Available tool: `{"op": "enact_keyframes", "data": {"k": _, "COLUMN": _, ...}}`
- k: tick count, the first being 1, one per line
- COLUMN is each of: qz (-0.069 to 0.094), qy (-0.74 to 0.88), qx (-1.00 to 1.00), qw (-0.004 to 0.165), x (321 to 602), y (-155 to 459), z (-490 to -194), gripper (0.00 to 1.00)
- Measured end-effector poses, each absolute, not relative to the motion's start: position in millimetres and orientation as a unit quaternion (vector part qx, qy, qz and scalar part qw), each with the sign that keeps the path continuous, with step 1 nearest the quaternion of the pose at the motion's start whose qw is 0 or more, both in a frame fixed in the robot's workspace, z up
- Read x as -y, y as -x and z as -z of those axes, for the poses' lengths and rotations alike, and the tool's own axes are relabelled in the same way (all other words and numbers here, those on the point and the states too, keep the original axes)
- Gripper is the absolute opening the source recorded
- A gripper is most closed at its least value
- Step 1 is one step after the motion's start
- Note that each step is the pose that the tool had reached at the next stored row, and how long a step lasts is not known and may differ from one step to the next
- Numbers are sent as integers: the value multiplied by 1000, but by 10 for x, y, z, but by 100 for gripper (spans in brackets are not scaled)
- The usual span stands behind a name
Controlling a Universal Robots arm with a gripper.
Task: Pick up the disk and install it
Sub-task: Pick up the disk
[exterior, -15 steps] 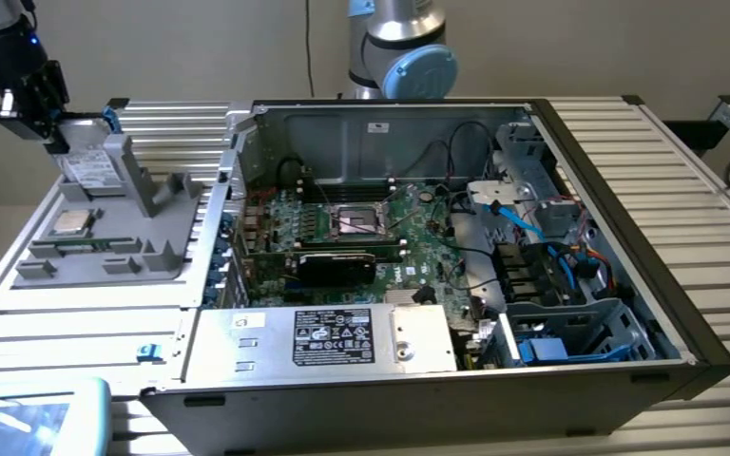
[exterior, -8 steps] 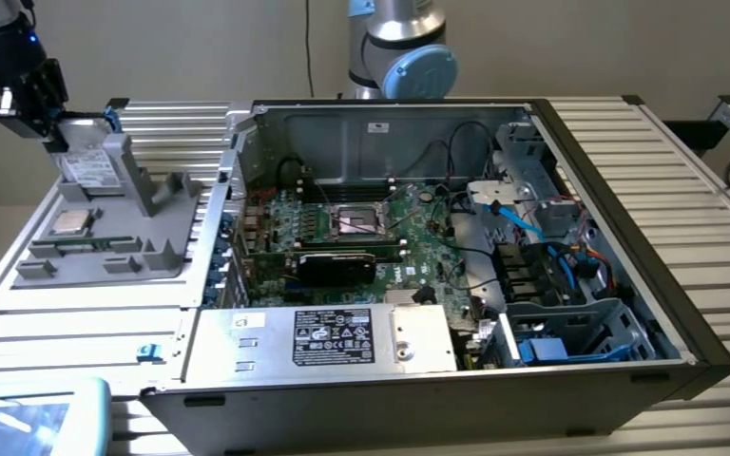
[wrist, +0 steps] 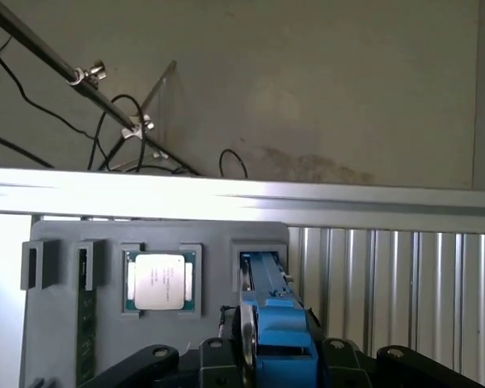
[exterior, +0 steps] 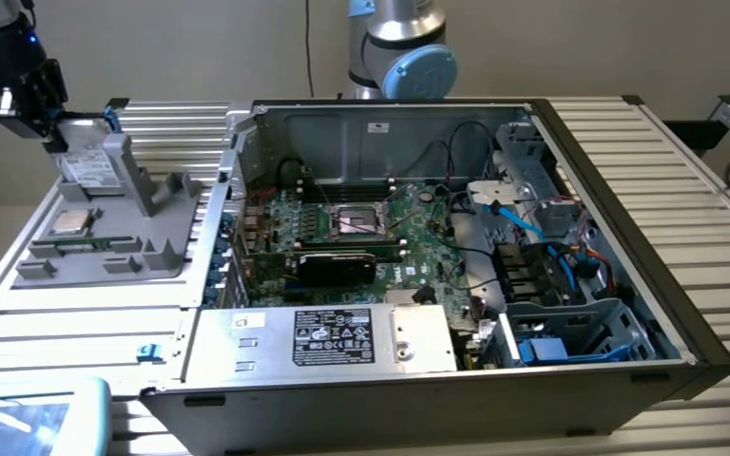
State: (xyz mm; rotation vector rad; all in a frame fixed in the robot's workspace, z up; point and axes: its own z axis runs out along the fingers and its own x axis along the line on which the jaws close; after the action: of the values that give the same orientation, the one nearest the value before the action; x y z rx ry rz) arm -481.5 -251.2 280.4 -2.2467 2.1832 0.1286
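You're at the pickup step. The claw [exterior: 50,125] looks clamped on the top edge of the disk [exterior: 86,163], which stands upright just below it, seated in a slot of the grey holder [exterior: 149,223]. The case [exterior: 339,133] lies well apart. Freeing the disk, I judge, calls for a straight pull along the slot.

A plain beige wall [exterior: 149,47] rises behind the slatted metal table [exterior: 669,171].
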Motion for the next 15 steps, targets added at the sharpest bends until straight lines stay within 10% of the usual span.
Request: {"op": "enact_keyframes", "data": {"k": 15, "qz": -46, "qy": 716, "qx": -696, "qw": -3, "x": 2513, "y": 4815, "z": -2795, "gripper": 38}}
